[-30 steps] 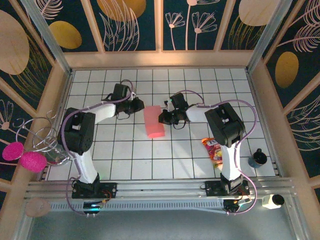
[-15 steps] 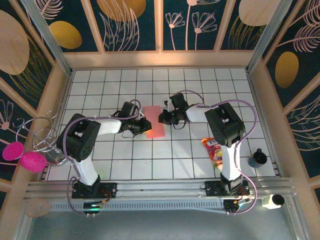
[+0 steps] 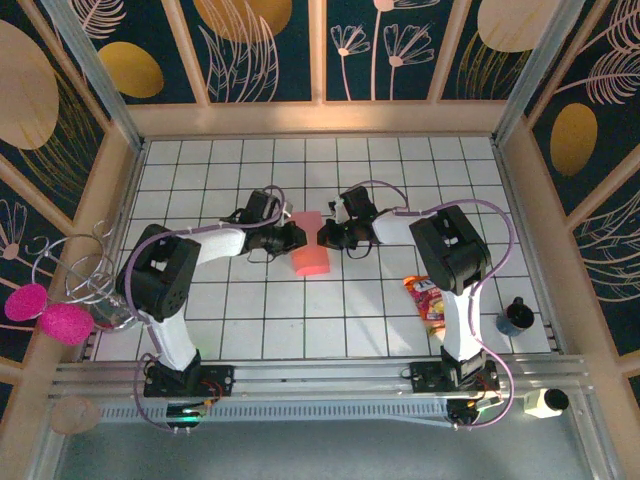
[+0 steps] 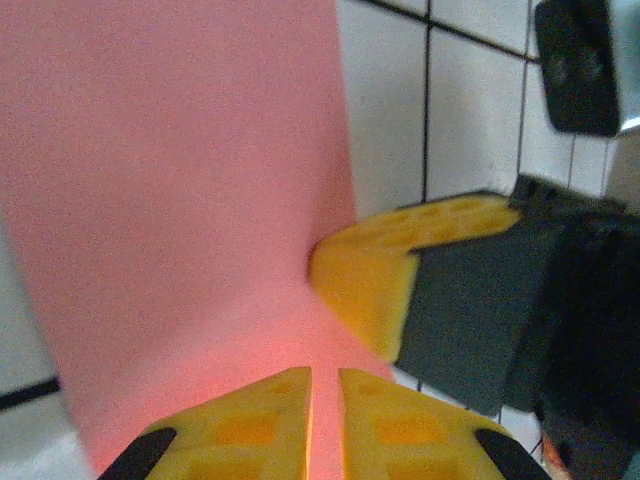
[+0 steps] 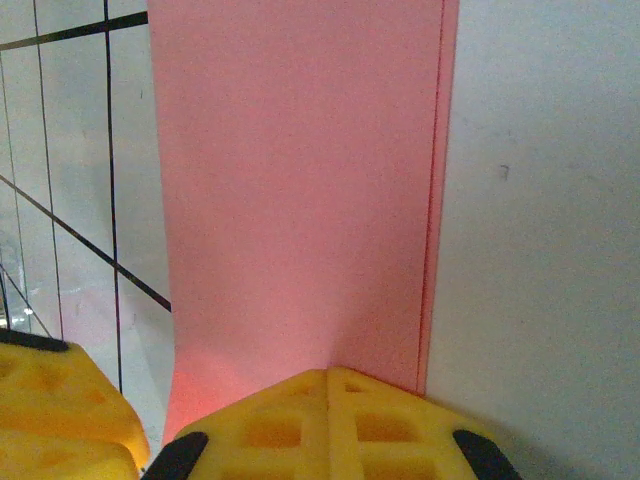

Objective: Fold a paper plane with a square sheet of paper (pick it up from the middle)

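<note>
Your left gripper [image 3: 291,238] is part open over the square sheet of paper [image 3: 311,256] and your right gripper is shut at its right edge; pull evenly and align its edges before creasing.

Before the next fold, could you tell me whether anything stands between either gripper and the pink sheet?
Nothing visible does: the right gripper is shut at the pink sheet's right edge and the left gripper is part open over the sheet.

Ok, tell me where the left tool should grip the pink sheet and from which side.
Grip the pink sheet near the middle of its left long edge, coming low from the left. It is a thin folded strip, far to near, so only an edge offers a pinch. The left tool is part open over the sheet, opposite the right tool on the right edge.
</note>
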`<state>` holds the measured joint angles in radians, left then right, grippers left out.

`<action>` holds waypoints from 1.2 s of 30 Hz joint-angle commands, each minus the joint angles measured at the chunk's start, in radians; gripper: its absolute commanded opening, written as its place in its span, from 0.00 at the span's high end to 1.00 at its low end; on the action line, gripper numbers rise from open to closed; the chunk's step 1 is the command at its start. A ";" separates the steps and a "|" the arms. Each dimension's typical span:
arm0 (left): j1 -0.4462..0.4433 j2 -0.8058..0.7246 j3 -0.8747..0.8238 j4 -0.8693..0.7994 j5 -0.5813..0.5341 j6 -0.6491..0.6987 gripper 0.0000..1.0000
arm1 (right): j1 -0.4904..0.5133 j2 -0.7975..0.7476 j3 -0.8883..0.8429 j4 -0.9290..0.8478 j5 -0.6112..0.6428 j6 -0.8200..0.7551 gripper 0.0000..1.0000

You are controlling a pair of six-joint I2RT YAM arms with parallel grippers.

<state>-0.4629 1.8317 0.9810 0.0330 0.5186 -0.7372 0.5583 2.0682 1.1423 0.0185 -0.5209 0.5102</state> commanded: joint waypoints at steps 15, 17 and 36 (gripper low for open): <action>0.012 0.052 -0.092 -0.136 -0.059 0.126 0.85 | -0.005 0.236 -0.163 -0.336 0.334 -0.020 1.00; 0.022 0.030 -0.127 -0.157 -0.077 0.141 0.86 | -0.005 0.234 -0.165 -0.336 0.335 -0.021 1.00; -0.025 -0.070 -0.121 0.086 0.095 -0.050 0.87 | -0.003 0.235 -0.173 -0.318 0.328 -0.006 1.00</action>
<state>-0.4725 1.6985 0.8444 0.0429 0.5545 -0.7193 0.5583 2.0674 1.1301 0.0395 -0.5228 0.5156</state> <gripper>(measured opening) 0.132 0.050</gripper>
